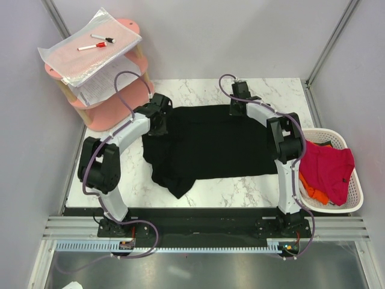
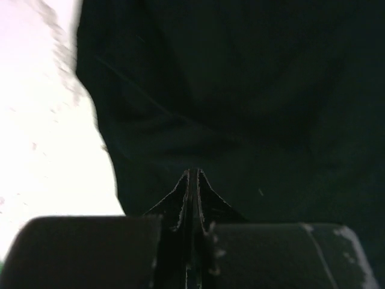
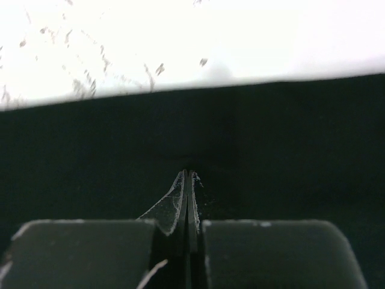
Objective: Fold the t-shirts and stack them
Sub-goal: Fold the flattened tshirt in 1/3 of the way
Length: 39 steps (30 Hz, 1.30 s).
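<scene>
The left gripper [image 1: 157, 113] is seen at the far left corner of the black t-shirt [image 1: 210, 144], spread on the table [image 1: 240, 188]. Its jaws are pressed together; whether cloth is caught cannot be told. The same is seen at the right gripper [image 1: 239, 103], at the far right edge. Both corners should be pinched and lifted together. A red t-shirt [image 1: 328, 168] and orange t-shirt [image 1: 314, 194] are heaped in the basket [image 1: 356, 201].

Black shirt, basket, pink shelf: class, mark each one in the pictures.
black shirt [image 1: 210, 141], top view, middle of the cloth
basket [image 1: 360, 186], top view, right rim
pink shelf [image 1: 129, 27], top view, bare top tier
</scene>
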{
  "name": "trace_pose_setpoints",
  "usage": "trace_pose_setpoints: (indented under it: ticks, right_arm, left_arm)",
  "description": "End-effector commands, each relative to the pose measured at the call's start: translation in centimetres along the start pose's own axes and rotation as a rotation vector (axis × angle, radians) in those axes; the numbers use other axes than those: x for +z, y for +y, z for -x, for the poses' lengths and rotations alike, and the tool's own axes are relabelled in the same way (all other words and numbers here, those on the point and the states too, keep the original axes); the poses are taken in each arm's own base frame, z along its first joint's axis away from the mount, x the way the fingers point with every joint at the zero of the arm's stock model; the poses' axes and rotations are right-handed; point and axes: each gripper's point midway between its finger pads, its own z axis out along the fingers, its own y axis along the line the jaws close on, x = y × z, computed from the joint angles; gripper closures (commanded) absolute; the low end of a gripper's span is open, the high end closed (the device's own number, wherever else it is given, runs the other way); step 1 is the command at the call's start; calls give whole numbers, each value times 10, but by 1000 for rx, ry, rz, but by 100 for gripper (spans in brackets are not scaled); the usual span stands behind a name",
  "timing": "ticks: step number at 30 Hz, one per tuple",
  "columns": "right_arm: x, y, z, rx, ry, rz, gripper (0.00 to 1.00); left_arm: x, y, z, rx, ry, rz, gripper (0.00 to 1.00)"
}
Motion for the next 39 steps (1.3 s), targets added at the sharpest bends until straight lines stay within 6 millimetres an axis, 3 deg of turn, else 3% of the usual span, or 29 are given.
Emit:
trace_pose_setpoints:
  ticks: [1, 7, 12, 18, 21, 27, 32, 39]
  right_arm:
    - [-41, 25, 24, -25, -53, 96, 100]
    - [-59, 35, 18, -36, -48, 128, 100]
    - [-73, 37, 13, -40, -41, 151, 100]
    - [-80, 39, -16, -41, 33, 176, 100]
    - [-73, 33, -39, -49, 90, 156, 100]
    - [-46, 19, -70, -68, 180, 74, 100]
    - [-32, 13, -84, -73, 225, 32, 100]
    - [-28, 11, -81, -67, 215, 13, 100]
  left_arm:
    - [-17, -19, -29, 31, 18, -87, 98]
    - [4, -16, -68, 16, 112, -64, 98]
    - [22, -16, -82, 19, 159, -39, 98]
    - [43, -19, -93, 25, 202, -22, 98]
    - [50, -13, -101, 18, 226, 3, 98]
    - [54, 7, -97, -29, 229, 51, 98]
    - [56, 30, -82, -64, 217, 115, 98]
    - [65, 51, -63, -90, 210, 173, 98]
